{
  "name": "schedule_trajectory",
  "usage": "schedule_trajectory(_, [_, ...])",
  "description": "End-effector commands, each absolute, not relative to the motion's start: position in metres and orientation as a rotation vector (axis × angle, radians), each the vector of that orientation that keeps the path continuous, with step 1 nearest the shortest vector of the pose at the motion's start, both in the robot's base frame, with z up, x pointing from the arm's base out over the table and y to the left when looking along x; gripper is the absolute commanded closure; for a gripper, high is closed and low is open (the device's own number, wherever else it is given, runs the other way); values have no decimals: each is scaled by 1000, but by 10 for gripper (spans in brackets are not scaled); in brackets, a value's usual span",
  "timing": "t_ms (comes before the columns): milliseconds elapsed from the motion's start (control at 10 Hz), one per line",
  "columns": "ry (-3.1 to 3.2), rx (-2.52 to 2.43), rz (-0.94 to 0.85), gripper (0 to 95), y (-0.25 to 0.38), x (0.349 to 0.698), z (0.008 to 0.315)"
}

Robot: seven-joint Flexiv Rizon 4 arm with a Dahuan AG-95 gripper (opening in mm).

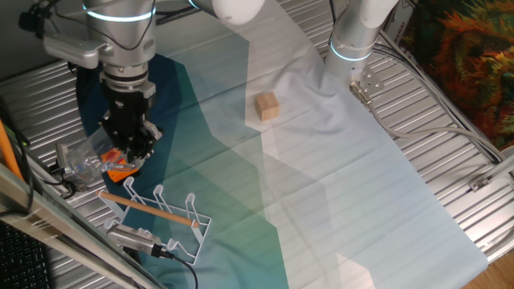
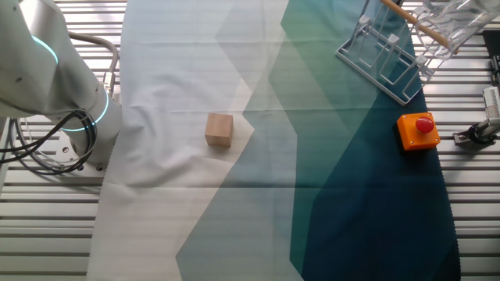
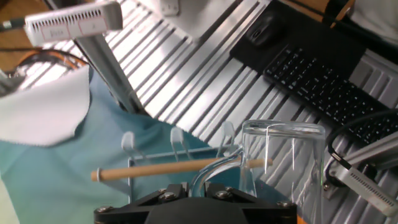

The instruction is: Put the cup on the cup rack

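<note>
one cup [image 3: 283,163], one cup rack [image 1: 165,215], one cube [image 1: 267,106]

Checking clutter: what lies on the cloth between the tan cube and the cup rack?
Nothing: in the other fixed view, only bare cloth separates the tan cube from the cup rack.

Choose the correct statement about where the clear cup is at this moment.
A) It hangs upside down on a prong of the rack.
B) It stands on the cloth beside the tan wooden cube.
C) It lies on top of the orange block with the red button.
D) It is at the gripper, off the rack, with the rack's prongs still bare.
D: the cup sits right at the gripper, while the cup rack carries nothing on its prongs.
</note>
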State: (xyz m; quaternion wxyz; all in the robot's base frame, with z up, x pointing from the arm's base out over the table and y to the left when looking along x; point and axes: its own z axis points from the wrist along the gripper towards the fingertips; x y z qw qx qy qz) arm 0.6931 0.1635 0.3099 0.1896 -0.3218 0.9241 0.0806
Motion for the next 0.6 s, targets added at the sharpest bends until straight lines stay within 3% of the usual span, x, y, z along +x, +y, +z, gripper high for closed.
schedule_trajectory(100, [2600,-887,234,950,168,700,309])
schedule_trajectory(600, [2602,-807,267,950,185,712,309])
